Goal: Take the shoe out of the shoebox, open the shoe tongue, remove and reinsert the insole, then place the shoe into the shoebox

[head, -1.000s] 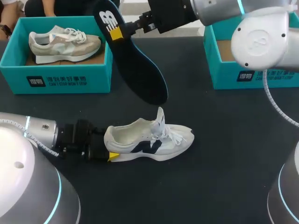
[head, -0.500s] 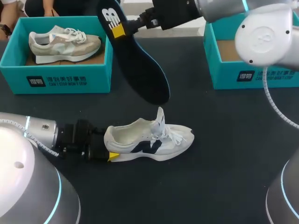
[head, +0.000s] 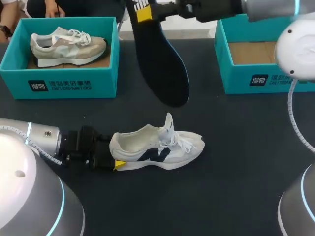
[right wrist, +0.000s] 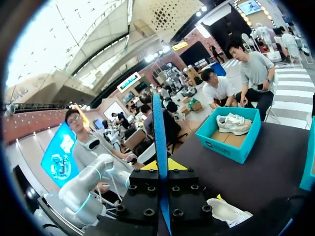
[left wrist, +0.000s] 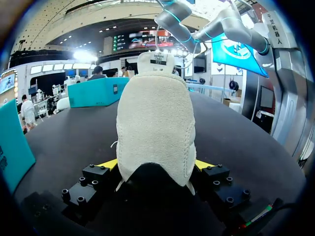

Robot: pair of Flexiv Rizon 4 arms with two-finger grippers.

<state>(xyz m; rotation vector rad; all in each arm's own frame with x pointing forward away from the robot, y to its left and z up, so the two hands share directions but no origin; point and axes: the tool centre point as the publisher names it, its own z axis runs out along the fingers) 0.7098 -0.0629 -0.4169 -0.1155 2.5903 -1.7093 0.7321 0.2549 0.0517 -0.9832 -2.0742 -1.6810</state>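
A white shoe (head: 162, 146) with a dark side logo lies on the black table, tongue raised and its inside bare. My left gripper (head: 114, 155) is shut on its heel; in the left wrist view the suede heel (left wrist: 155, 128) fills the gap of the left gripper (left wrist: 155, 164), touching both yellow fingers. High over the table's far middle, my right gripper (head: 143, 14) is shut on the heel end of the dark insole (head: 162, 64), which hangs toe down above the shoe. In the right wrist view the insole (right wrist: 158, 128) stands edge-on in the right gripper (right wrist: 161, 164).
A teal shoebox (head: 19, 73) at the far left holds a beige shoe (head: 66, 44). A second teal shoebox (head: 275, 78) at the far right shows a bare cardboard floor. Black tabletop lies open in front of and right of the white shoe.
My right arm has carried the insole to the right and farther back, turning it more upright. The left arm and the white shoe have stayed still.
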